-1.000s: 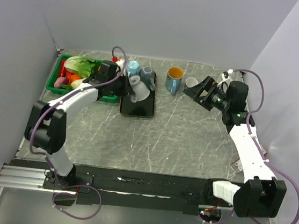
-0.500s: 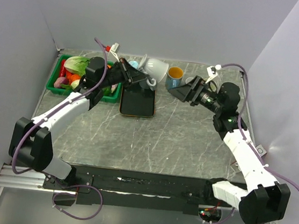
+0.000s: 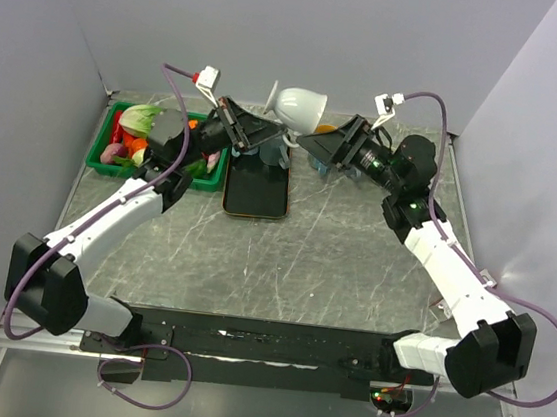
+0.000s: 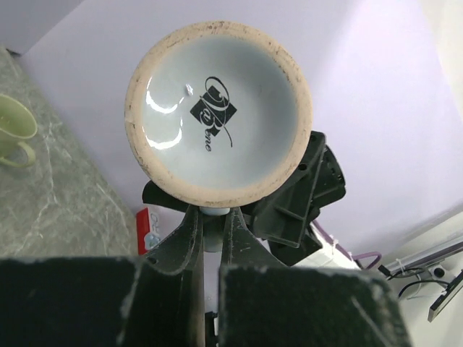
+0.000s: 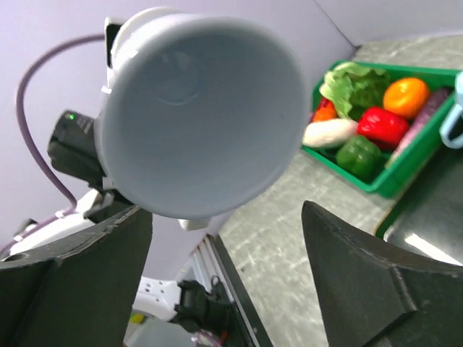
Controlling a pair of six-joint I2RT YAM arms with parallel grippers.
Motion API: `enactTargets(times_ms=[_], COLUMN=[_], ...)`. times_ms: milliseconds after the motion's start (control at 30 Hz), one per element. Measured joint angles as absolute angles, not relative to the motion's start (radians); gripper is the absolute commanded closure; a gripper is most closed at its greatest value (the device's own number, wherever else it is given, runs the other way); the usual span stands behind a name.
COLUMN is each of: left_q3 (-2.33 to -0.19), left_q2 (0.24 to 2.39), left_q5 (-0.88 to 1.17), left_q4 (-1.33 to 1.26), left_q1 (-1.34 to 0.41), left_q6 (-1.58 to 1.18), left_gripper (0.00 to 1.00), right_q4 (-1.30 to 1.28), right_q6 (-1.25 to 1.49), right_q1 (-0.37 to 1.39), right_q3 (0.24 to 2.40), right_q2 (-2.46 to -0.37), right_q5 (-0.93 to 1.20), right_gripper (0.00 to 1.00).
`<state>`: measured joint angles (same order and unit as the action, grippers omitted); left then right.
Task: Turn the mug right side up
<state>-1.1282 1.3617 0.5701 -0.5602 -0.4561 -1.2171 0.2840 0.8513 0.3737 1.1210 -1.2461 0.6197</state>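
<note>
One mug [image 3: 300, 103] aloft, left end effector [image 4: 211, 235] pinching it — right end effector [image 5: 224, 215] wide

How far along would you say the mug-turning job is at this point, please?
Done: the white mug is off the table, up in the air. In hand: the left gripper holds it sideways, mouth facing the open right gripper. Left: tip it upright and set it down.

Soft, even light leaves small glare spots on the mug [image 4: 217, 119], and the nearest foreground seems blurred.
</note>
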Motion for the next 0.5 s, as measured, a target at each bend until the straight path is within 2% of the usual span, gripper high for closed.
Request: enactTargets(times_ms=[100,367,500], left_q3=[-1.129,-1.128,-1.126], left_q2=[1.353,1.347,1.347], left_q5=[0.551,0.513,0.499], left_q4=[-0.579,-0.634,-0.659], left_q1=[-0.457,-0.464,-0.467], left_q6=[-1.225,-1.229,-1.237], left_gripper=[0.99,0.99,0.99], right_q4=[0.331,0.466,0.516], right_q6=[0.891,0.996,1.034], right_q1=[0.374,0.384,0.396], right_q3=[1.121,1.121,1.121], right_q2=[-1.261,-1.298,-1.322], right_q5=[0.621,0.632,0.641], right_gripper=[0.21,0.25,0.35])
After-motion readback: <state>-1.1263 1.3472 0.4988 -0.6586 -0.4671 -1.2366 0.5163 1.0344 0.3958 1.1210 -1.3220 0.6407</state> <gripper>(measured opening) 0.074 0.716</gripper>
